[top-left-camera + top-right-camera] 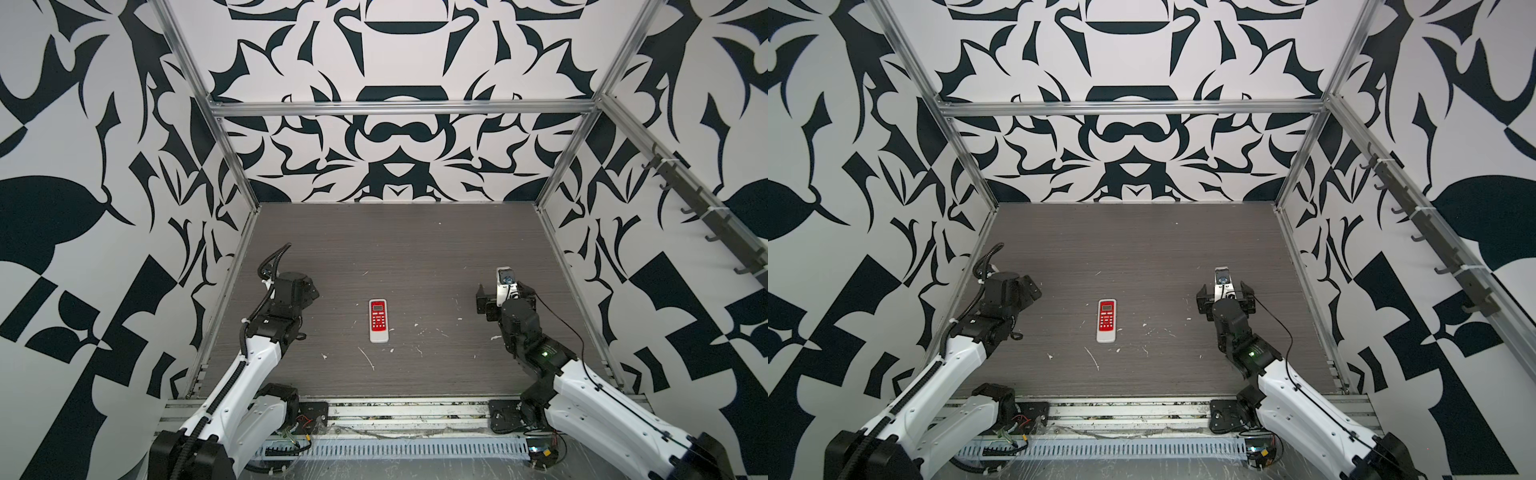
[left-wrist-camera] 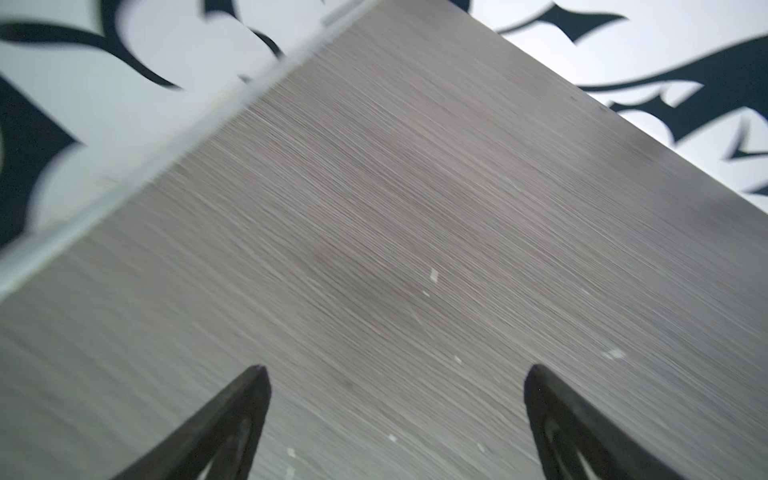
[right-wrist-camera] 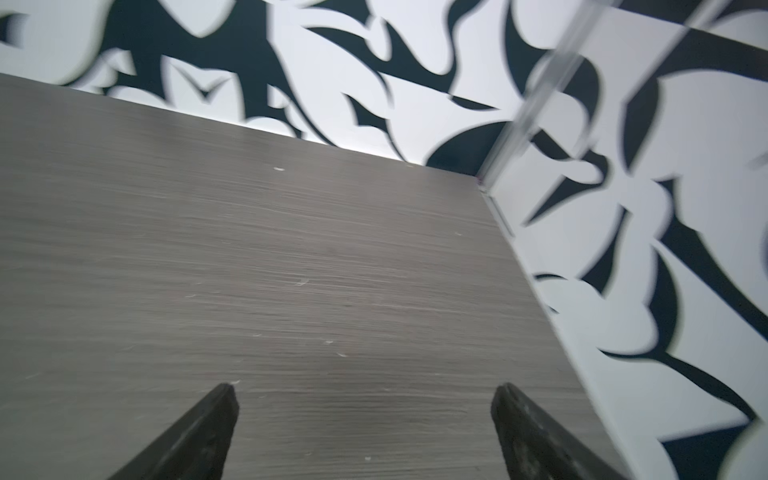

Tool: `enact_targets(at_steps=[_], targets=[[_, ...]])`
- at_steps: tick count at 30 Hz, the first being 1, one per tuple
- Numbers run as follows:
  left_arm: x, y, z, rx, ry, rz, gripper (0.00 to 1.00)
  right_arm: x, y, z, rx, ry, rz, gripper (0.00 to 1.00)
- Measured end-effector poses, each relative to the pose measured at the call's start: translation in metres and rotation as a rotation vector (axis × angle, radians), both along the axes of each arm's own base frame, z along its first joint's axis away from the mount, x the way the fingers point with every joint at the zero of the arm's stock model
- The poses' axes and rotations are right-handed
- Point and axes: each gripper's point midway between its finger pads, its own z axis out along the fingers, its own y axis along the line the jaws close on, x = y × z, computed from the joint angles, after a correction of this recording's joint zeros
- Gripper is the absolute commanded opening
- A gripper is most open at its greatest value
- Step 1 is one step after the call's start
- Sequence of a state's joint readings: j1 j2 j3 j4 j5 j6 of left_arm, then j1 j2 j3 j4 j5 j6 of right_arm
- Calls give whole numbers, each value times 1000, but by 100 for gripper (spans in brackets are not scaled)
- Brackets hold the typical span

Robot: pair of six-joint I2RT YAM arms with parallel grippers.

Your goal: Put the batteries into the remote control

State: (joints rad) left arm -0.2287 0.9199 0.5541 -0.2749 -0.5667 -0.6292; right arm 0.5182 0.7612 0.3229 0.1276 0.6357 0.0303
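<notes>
The remote control (image 1: 378, 320) (image 1: 1106, 320) lies flat in the middle of the table in both top views, red face and white buttons up, its screen end toward the back wall. No batteries show in any view. My left gripper (image 1: 308, 291) (image 1: 1030, 291) hovers well left of the remote. In the left wrist view this gripper (image 2: 395, 370) is open, with only bare table between the fingers. My right gripper (image 1: 502, 296) (image 1: 1224, 296) sits far right of the remote. It is also open and empty in the right wrist view (image 3: 365, 388).
The grey wood-grain table (image 1: 415, 249) carries white flecks and scraps (image 1: 366, 357) in front of and right of the remote. Patterned walls with aluminium posts (image 1: 232, 174) close three sides. A metal rail and cable duct (image 1: 407, 449) run along the front edge.
</notes>
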Motion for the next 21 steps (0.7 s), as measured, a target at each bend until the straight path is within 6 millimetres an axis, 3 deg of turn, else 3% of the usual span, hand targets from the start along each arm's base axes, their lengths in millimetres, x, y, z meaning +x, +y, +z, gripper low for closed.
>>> enact_targets(at_steps=[5,12,17,21], targets=[[8,20,-8,132,44,50,99,16,-18,-26,-74,18,-77,100],[26,21,-7,257,-39,-32,99,24,-36,-66,-91,44,-116,100],[22,26,-40,319,-51,-76,99,38,-26,-80,-114,54,-63,100],[33,27,-50,349,-47,-92,99,53,-19,-77,-112,19,-41,100]])
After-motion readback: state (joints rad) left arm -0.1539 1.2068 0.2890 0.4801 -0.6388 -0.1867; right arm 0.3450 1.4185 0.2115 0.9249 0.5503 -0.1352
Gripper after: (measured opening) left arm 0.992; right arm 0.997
